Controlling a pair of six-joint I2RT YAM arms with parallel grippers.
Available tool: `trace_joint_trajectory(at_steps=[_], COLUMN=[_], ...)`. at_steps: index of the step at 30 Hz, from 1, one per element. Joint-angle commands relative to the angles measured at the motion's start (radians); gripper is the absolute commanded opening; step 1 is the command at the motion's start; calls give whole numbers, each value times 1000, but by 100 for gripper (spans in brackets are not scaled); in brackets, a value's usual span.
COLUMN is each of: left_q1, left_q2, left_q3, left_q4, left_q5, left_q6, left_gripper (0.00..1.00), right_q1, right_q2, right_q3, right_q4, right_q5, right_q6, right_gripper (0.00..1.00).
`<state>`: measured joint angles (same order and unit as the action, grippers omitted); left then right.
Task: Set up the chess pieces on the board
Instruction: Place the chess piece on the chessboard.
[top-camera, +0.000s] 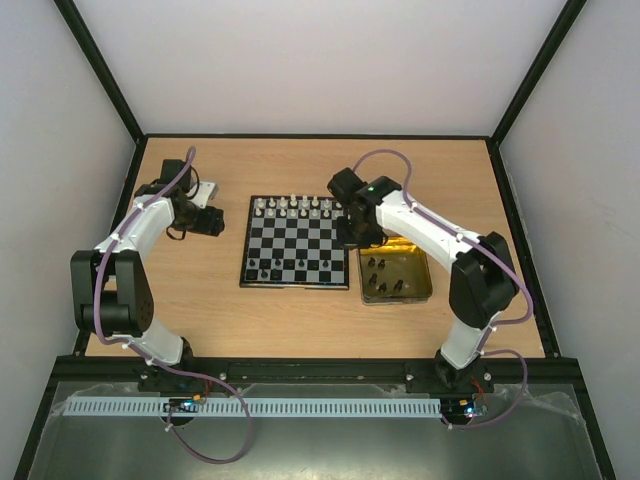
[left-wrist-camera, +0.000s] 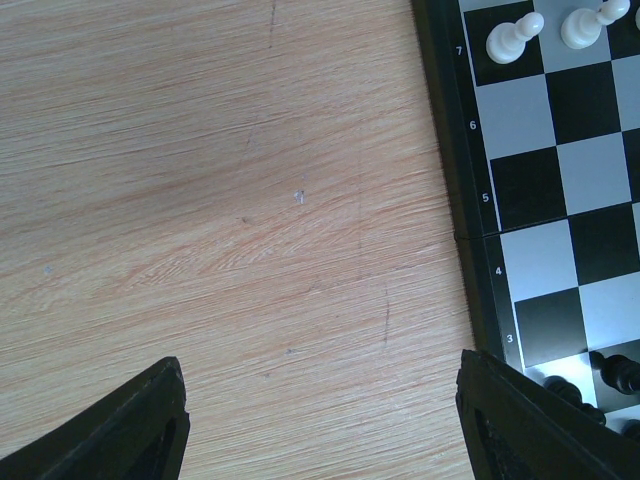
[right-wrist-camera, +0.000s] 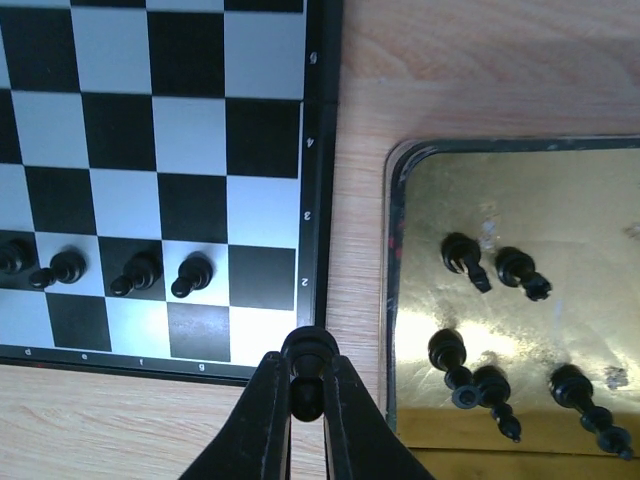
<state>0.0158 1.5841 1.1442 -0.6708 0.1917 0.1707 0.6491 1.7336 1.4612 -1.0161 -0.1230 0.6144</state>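
Note:
The board (top-camera: 300, 240) lies mid-table, with white chess pieces (top-camera: 295, 208) along its far rows and a few black pawns (top-camera: 272, 267) on its near side. My right gripper (right-wrist-camera: 307, 385) is shut on a black pawn (right-wrist-camera: 309, 349), held well above the board's right edge, about midway along it. Several black pawns (right-wrist-camera: 190, 273) stand on the second row. My left gripper (left-wrist-camera: 320, 420) is open and empty over bare wood, left of the board's edge (left-wrist-camera: 462, 190). White pawns (left-wrist-camera: 512, 38) show at the top right there.
A yellow-lined metal tin (right-wrist-camera: 520, 190) sits right of the board and holds several black pieces (right-wrist-camera: 447, 352), all standing upright. A narrow strip of wood separates tin and board. The right arm (top-camera: 440, 235) reaches over the tin (top-camera: 424, 292).

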Motion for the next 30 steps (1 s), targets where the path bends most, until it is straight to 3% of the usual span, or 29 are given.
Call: trace_joint_trajectory(at_steps=[1,30], left_q1=[-4,-4], left_q2=[-21,2], left_q3=[-3,8], left_q4=[-6,-3], left_q5=[3,-8], left_q6=[-10,-9], left_gripper=[74,74], right_q1=[21,85], right_q2=[37,190], right_q3=[26,17], right_q4=[-20,68], right_q5=[-23,0], right_q6=[12,4], right_gripper=[7,7])
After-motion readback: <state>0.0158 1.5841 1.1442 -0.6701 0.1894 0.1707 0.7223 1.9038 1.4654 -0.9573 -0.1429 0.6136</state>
